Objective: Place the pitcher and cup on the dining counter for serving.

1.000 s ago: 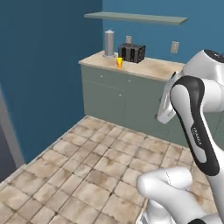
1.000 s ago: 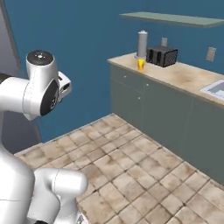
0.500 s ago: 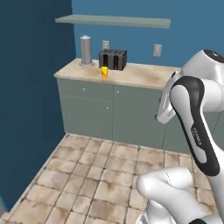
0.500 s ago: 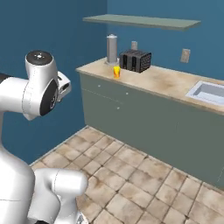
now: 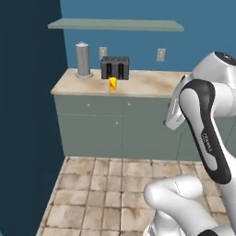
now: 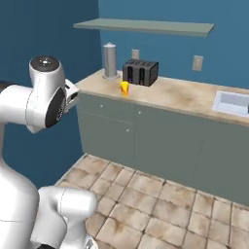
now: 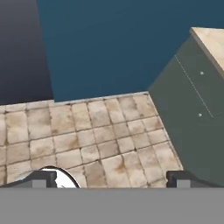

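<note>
Fingers (image 7: 112, 178) stand spread as wide as they go, one dark tip at each lower corner of the hand view, with nothing between them and nothing touched; they hang over the brown stone floor tiles (image 7: 100, 140), facing the blue wall (image 7: 118, 43) and the grey-green cabinet front (image 7: 192, 105) at the right.

Against the picture of a second ago the whole scene has slid across both base views: the base has turned or driven, so the cabinets now sit nearly square-on and look closer. On the tabletop nothing has moved among itself, and the arm holds the same folded pose.

The cup (image 5: 112, 84), a small yellow tumbler with a red-orange mark, stands on the beige tabletop (image 5: 147, 85) just in front of the black toaster (image 5: 115, 67), near the front edge. A grey metal canister (image 5: 83, 59) stands upright to the left of the toaster, near the tabletop's end. A pale green shelf (image 5: 115, 25) runs along the wall above. In the right base view the cup (image 6: 125, 88) stands in front of the toaster's left end, and a sink (image 6: 232, 102) is set into the same tabletop far to the right
</note>
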Available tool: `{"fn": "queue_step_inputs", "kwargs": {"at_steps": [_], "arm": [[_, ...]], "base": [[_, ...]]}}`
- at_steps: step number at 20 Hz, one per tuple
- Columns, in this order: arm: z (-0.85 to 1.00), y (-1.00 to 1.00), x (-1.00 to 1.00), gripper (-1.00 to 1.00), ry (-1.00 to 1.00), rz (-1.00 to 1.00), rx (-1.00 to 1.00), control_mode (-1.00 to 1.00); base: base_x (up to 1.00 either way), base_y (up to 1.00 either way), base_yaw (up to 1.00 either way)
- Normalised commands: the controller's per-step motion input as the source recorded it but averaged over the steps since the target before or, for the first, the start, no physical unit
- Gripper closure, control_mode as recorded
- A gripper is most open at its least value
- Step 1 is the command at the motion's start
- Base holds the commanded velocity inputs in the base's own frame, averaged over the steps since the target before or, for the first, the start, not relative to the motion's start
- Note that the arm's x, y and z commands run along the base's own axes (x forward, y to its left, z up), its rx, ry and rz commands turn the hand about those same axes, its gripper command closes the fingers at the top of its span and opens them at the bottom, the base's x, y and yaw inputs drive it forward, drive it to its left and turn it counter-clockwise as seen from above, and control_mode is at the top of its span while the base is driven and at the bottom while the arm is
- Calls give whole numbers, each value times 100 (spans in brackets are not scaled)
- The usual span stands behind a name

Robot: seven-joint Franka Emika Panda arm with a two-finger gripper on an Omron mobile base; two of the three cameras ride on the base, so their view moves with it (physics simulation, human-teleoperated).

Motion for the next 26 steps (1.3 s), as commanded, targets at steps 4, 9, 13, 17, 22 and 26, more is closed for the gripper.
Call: {"fn": "queue_step_inputs", "kwargs": {"at_steps": [4, 9, 13, 17, 22, 26], "arm": [[0, 0, 0, -100, 0, 0, 0, 100], [0, 0, 0, -100, 0, 0, 0, 100], [0, 0, 0, -100, 0, 0, 0, 100], [0, 0, 0, -100, 0, 0, 0, 100], [0, 0, 0, -100, 0, 0, 0, 100], [0, 0, 0, -100, 0, 0, 0, 100]], "base": [[84, 88, -37], [73, 34, -35], [97, 39, -38], [88, 52, -42], [72, 55, -37], [71, 53, -29]]}}
